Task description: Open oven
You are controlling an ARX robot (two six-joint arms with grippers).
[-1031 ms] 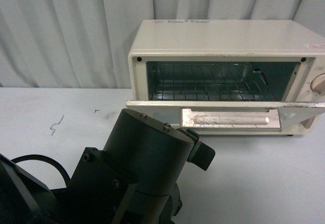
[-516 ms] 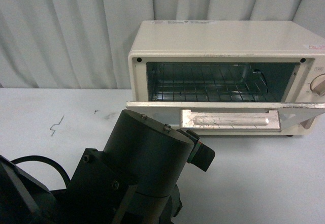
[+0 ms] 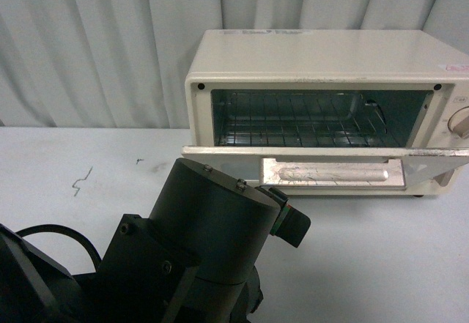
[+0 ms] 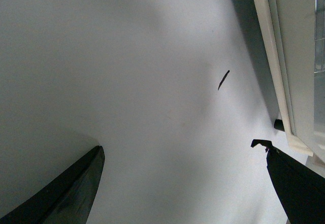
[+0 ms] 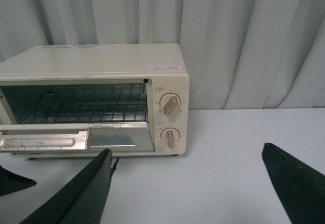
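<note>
The cream-white oven stands at the back right of the table. Its door is dropped flat and level, and the wire rack shows inside. My left gripper is open over bare table, just in front of the door's left corner, with nothing between its fingers. From the front its black tip pokes out past the dark arm body. My right gripper is open and empty, well back from the oven, facing its two knobs.
A pale table carries the oven, and a grey curtain hangs close behind. Small dark marks dot the tabletop on the left. The oven's foot shows next to one left finger.
</note>
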